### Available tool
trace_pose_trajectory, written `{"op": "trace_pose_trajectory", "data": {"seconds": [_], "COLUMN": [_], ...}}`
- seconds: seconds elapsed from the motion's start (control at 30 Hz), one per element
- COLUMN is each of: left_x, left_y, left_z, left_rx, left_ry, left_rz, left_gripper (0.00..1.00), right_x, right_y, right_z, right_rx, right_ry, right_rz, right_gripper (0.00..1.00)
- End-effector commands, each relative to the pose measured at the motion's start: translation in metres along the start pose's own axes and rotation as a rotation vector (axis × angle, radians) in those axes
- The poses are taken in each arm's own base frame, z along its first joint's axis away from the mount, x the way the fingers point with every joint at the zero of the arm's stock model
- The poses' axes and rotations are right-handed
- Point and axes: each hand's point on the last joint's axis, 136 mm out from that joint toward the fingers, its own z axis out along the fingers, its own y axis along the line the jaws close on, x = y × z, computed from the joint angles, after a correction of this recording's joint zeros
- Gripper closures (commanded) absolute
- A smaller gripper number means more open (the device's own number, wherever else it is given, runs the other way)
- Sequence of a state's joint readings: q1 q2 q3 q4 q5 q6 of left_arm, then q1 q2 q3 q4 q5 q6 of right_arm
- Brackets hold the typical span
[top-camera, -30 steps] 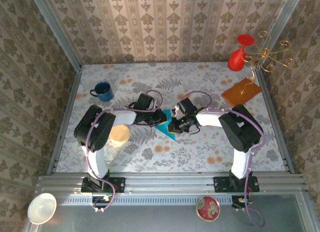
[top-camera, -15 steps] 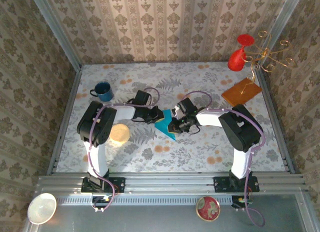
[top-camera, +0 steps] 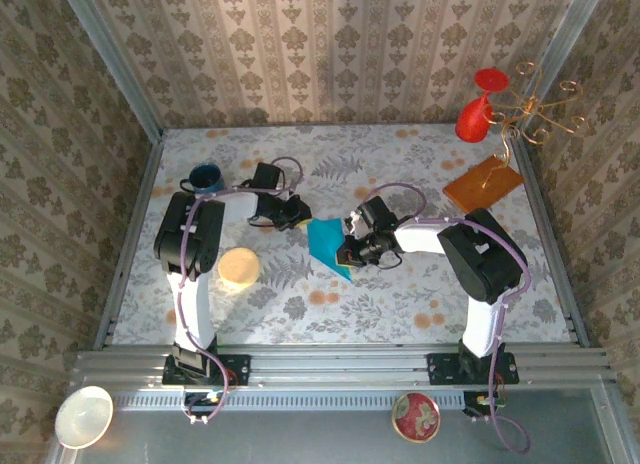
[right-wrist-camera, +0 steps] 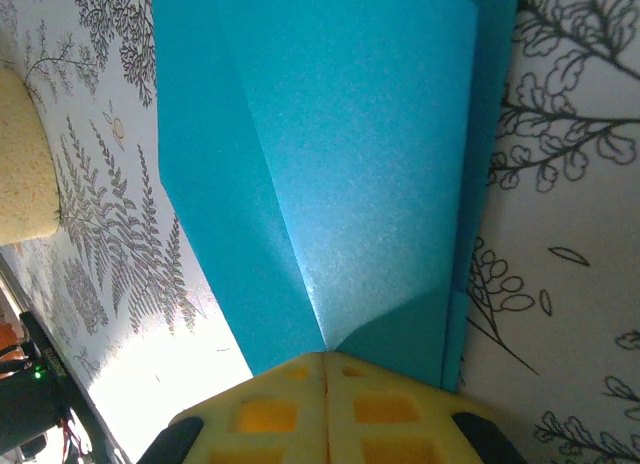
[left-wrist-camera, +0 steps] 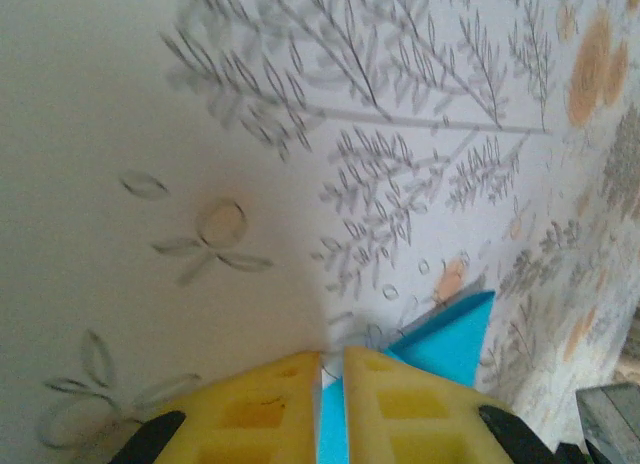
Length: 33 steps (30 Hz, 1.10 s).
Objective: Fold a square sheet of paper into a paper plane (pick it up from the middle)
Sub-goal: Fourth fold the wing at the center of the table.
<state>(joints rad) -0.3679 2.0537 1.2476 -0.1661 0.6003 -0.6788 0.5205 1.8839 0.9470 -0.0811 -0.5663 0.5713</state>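
sheet [top-camera: 327, 246] lies in the middle of the table [top-camera: 420, 284], partly folded, between the two grippers. its long axis goes from far to near, and the pointed near end leans a little to the right. the left gripper [top-camera: 298, 220] is at its far left corner and the right gripper [top-camera: 345, 254] is at its near right edge, so both arms are equally close, each on its own side.

in the left wrist view the yellow fingers [left-wrist-camera: 265, 409] are almost together, with only a thin slit. teal paper shows through this slit, beyond the tips, so i judge they hold nothing. in the right wrist view the fingers [right-wrist-camera: 390, 409] are pressed together without gap, and the sheet comes straight out of them, with a crease running away from the tips.

i think the coming move is a fold along this axis, and it needs a firm pinch at each end.

a round yellow pad [top-camera: 239, 267] is near on the left and the mug [top-camera: 205, 181] is just beside the left arm. the orange sheet [top-camera: 483, 183] and the red vase [top-camera: 476, 114] are well apart at the far right, not in the way.
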Motion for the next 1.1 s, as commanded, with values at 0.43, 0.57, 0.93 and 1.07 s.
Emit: {"op": "trace_pose_trajectory", "data": {"seconds": [0.43,0.57,0.93,1.07], "left_x": [0.039,0.065,0.076,0.078], "left_y": [-0.060,-0.067,-0.038,-0.020], "left_z": [-0.027,-0.004,0.029,0.035], "left_rx": [0.014,0.010,-0.084,-0.130], "left_ry": [-0.093,-0.017,0.065,0.079], "left_rz": [0.153,0.172,0.121,0.076], "left_gripper": [0.85,0.85,0.87,0.87], "right_x": [0.058,0.057,0.053,0.046], "right_y": [-0.080,-0.078,-0.070,-0.055], "right_z": [0.005,0.005,0.005,0.003], "right_rx": [0.267,0.257,0.194,0.127], "right_ry": [0.161,0.159,0.139,0.119], "right_rz": [0.157,0.153,0.150,0.134], "right_gripper": [0.91,0.91,0.91,0.90]}}
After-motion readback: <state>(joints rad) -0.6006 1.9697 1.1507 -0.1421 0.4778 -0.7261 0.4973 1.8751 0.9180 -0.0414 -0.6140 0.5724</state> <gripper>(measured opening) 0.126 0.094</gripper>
